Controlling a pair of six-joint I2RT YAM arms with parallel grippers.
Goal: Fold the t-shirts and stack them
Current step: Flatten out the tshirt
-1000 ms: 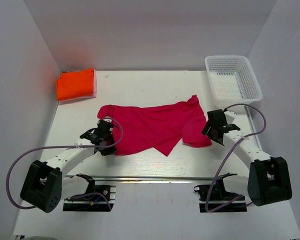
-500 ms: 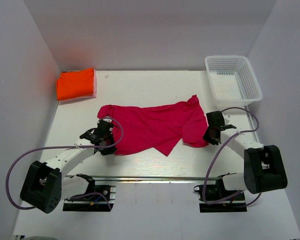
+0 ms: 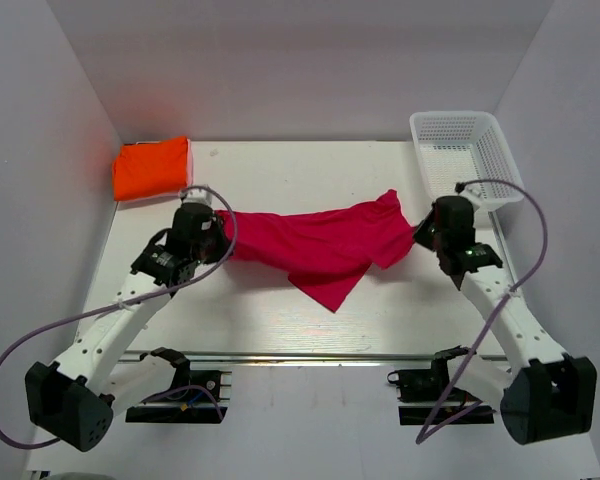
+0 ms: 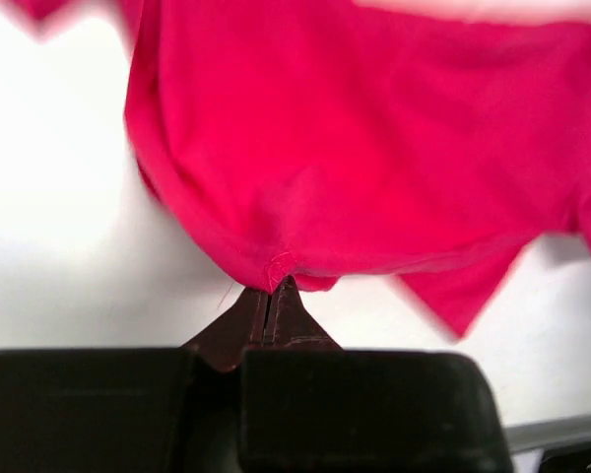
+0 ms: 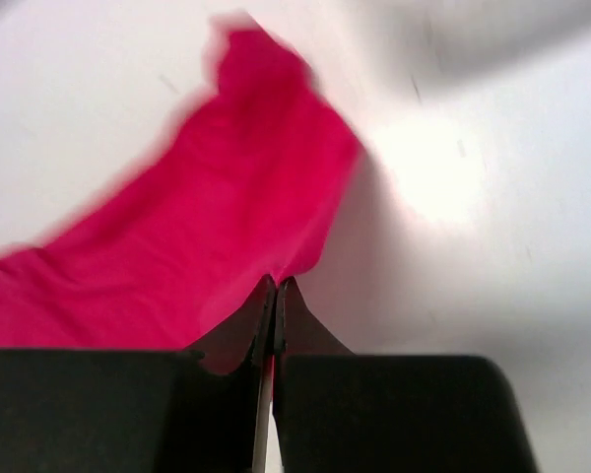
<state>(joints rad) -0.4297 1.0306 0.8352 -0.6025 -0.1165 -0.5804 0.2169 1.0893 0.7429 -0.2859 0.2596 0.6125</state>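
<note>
The magenta-pink t-shirt (image 3: 320, 245) is stretched between both arms, its middle still on the table, its loose part lying in a point near the front. My left gripper (image 3: 220, 222) is shut on the shirt's left edge; in the left wrist view the cloth (image 4: 355, 148) is pinched at the tips of that gripper (image 4: 272, 286). My right gripper (image 3: 416, 232) is shut on the shirt's right edge, and its wrist view shows the fabric (image 5: 197, 256) caught between that gripper's (image 5: 276, 286) tips. The orange t-shirt (image 3: 151, 168) lies as a folded rectangle at the back left corner.
A white mesh basket (image 3: 467, 160) stands at the back right, close behind the right arm. White walls enclose the table (image 3: 280, 170) on three sides. The arm bases and a metal rail (image 3: 300, 355) run along the near edge.
The right gripper shut on the shirt's right edge. Both arms then rose and moved toward the back, lifting the two ends of the pink shirt off the table and stretching it between them.
</note>
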